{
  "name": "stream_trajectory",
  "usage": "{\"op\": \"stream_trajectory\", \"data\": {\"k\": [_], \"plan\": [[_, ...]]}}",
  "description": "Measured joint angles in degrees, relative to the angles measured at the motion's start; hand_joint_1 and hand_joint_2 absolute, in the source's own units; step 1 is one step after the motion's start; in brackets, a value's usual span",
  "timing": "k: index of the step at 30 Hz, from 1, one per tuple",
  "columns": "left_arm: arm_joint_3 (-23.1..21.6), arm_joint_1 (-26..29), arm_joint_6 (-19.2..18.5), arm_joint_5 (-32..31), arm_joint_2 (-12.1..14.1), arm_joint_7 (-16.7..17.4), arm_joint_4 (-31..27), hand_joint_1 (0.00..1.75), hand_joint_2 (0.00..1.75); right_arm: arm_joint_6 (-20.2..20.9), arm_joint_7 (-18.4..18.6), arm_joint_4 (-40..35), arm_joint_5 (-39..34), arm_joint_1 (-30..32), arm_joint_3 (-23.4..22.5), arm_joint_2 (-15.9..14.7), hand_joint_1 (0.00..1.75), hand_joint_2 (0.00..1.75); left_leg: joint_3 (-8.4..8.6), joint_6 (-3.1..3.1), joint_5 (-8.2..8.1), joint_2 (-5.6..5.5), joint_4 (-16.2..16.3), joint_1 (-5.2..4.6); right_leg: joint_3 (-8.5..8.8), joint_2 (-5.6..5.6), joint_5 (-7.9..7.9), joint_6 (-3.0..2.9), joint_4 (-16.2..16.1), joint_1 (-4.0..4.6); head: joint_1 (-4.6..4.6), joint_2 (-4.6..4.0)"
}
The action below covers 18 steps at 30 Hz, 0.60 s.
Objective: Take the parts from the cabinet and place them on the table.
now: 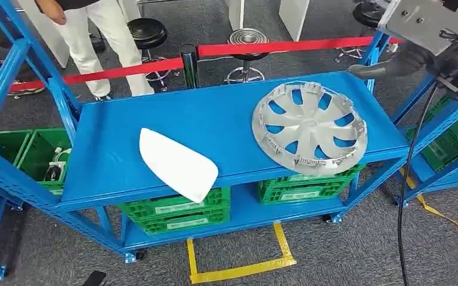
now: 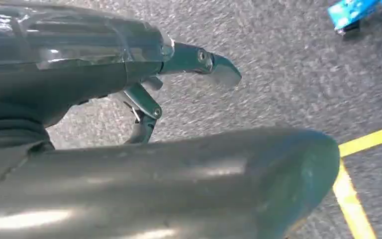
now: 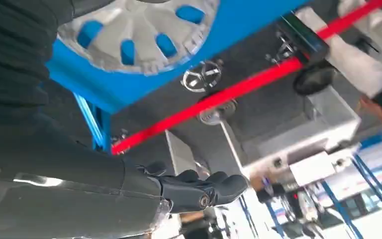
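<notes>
Blue cabinet (image 1: pixel 214 119) with hubcap (image 1: pixel 309 127) and white part (image 1: pixel 178 164) overhanging its front edge; both hands' fingers released.

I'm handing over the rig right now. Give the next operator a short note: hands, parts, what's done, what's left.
Right robot hand: raised past the cabinet's far right corner, holding nothing.
Left robot hand: hanging over the floor, holding nothing, fingers apart.
Parts: hubcap lies on the right of the blue cabinet; white panel lies near the front edge, its tip overhanging.
Done: nothing yet, both parts are still on the cabinet.
Left: take both parts from the cabinet and place them on the table.
</notes>
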Motion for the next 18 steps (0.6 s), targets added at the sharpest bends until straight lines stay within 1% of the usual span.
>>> {"op": "stream_trajectory", "data": {"k": [1, 2, 4, 5, 8, 11, 12, 17, 18], "plan": [[0.1, -0.6, -0.3, -0.1, -0.1, 0.5, 0.0, 0.0, 0.0, -0.4, 1.0, -0.1, 0.3, -0.4, -0.2, 0.1, 0.0, 1.75, -0.02, 0.5, 0.27, -0.16, -0.7, 0.04, -0.22, 0.05, -0.22, -0.03, 0.3, 0.01, 0.13, 0.02], [0.3, -1.0, -0.7, -0.1, -0.5, 0.9, 0.0, 0.0, 0.0, -1.0, 1.5, -0.3, 0.9, -0.6, -0.4, 0.0, 0.0, 1.75, -0.02, 1.31, 0.21, -0.14, -0.8, -0.03, -0.12, 0.1, -0.16, 0.17, 0.1, 0.03, 0.48, 0.02], [0.4, -1.4, -1.1, -0.4, -0.9, 1.0, 0.0, 0.0, 0.0, -1.7, 1.7, -0.5, 2.2, -0.5, -0.6, 0.0, 0.0, 1.75, 0.1, 1.3, 0.15, -0.16, -0.8, -0.09, 0.04, 0.07, -0.19, 0.18, -0.2, 0.03, 0.74, 0.02], [0.4, -1.4, -1.2, -0.4, -1.0, 0.8, 0.0, 0.0, 0.0, -1.9, 1.6, -0.6, 2.7, -0.3, -0.6, -0.1, 0.0, 1.75, 0.05, 1.42, 0.06, -0.14, -0.8, -0.15, 0.08, 0.07, -0.19, 0.2, -0.2, 0.0, 0.92, 0.02], [0.8, -1.5, -1.4, -0.5, -1.1, 0.4, 0.1, 0.0, 0.0, -2.2, 1.1, -0.9, 3.1, 0.2, -0.8, -0.3, 0.0, 1.75, 0.06, 1.67, -0.09, -0.12, -0.8, -0.24, 0.12, 0.12, -0.17, 0.3, -0.4, -0.07, 1.07, 0.02], [0.9, -1.6, -1.5, -0.5, -1.2, 0.2, 0.1, 0.0, 0.0, -2.3, 1.1, -0.9, 3.1, 0.5, -1.2, -0.3, 0.0, 1.75, 0.06, 1.79, -0.16, -0.17, -0.8, -0.37, 0.15, 0.11, -0.24, 0.59, -0.5, -0.2, 1.29, 0.02], [0.9, -1.6, -1.5, -0.5, -1.2, 0.2, 0.1, 0.0, 0.0, -2.3, 1.1, -0.9, 3.2, 0.7, -1.5, -0.3, 0.0, 1.75, 0.06, 1.86, -0.2, -0.19, -0.8, -0.42, 0.16, 0.1, -0.27, 0.81, -0.5, -0.3, 1.37, 0.02], [1.2, -1.8, -1.5, -0.7, -1.4, 0.3, 0.2, 0.0, 0.0, -2.1, 1.0, -1.1, 3.2, 0.8, -1.7, -0.3, 0.0, 1.75, 0.07, 1.94, -0.25, -0.23, -0.8, -0.51, 0.15, 0.1, -0.33, 1.01, -0.5, -0.38, 1.48, 0.02], [1.3, -1.9, -1.6, -1.0, -1.5, 0.9, 0.2, 0.0, 0.0, -1.8, 1.1, -1.1, 3.0, 0.8, -1.7, -0.3, 0.0, 1.75, 0.07, 1.95, -0.26, -0.24, -0.8, -0.51, 0.15, 0.1, -0.33, 1.01, -0.5, -0.38, 1.46, 0.02]]}}
